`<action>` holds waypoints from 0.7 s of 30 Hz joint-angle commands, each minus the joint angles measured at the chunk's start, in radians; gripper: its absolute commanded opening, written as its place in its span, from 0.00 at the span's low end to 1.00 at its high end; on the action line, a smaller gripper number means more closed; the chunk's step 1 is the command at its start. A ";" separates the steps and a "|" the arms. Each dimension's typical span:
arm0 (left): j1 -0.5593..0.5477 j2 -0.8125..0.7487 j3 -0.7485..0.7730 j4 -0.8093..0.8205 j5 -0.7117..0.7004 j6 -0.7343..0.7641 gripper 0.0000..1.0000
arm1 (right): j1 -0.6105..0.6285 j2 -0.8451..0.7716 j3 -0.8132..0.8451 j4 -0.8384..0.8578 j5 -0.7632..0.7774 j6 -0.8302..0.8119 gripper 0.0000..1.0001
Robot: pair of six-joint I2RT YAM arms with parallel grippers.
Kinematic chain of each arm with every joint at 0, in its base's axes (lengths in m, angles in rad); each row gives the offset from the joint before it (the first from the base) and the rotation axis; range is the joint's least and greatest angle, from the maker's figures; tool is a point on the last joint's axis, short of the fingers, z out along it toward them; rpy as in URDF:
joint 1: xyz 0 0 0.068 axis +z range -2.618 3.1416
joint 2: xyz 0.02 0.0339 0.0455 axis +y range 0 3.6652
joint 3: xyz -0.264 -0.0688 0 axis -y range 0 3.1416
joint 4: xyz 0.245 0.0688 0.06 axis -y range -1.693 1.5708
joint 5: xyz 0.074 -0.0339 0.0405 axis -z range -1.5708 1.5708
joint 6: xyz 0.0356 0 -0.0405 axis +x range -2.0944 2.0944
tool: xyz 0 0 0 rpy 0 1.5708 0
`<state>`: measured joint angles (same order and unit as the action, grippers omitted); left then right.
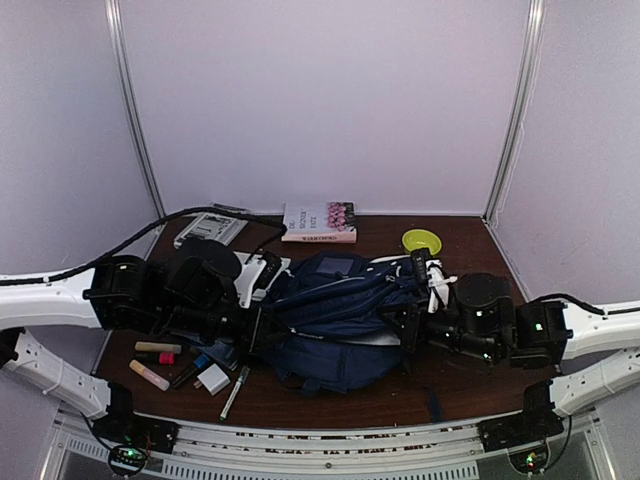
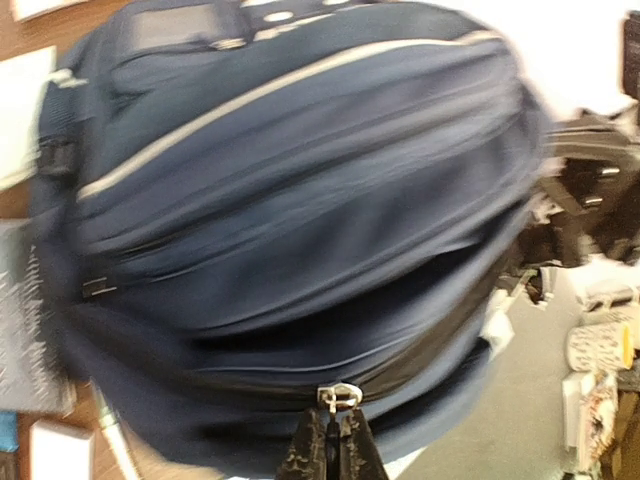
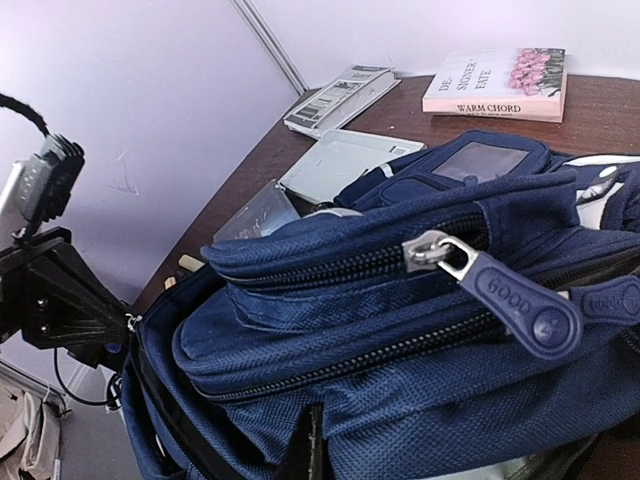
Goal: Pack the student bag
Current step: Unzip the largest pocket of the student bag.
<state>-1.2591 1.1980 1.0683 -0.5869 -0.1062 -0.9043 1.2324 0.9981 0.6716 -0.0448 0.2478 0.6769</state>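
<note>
The student bag, navy blue with white trim, lies on its side in the middle of the table between both arms. In the left wrist view the bag fills the frame and looks blurred. My left gripper is shut on the metal zipper pull of a dark, partly open zip seam. At the bag's left side is the left gripper. My right gripper is shut, pinching the bag's blue fabric below two closed zips. A blue rubber zip tag hangs near it. The right gripper sits at the bag's right side.
A book with pink flowers lies at the back, with a grey booklet to its left and a yellow dish to its right. Markers, a white plug-in charger and a pen lie front left. White sheets lie behind the bag.
</note>
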 commanded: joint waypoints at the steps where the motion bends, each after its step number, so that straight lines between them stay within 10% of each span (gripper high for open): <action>1: 0.021 -0.051 -0.072 -0.003 -0.093 -0.025 0.00 | -0.016 -0.096 -0.038 0.007 0.053 -0.042 0.00; 13: 0.019 0.058 -0.088 0.081 -0.122 0.107 0.00 | -0.058 -0.206 -0.071 0.041 -0.111 0.055 0.00; 21: -0.034 0.199 0.071 0.229 -0.073 0.152 0.00 | -0.037 -0.024 -0.222 0.386 -0.211 0.362 0.63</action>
<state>-1.2739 1.3655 1.0550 -0.5526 -0.2119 -0.7914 1.1790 0.8703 0.4870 0.1070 0.0925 0.8680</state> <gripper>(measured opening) 0.020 0.547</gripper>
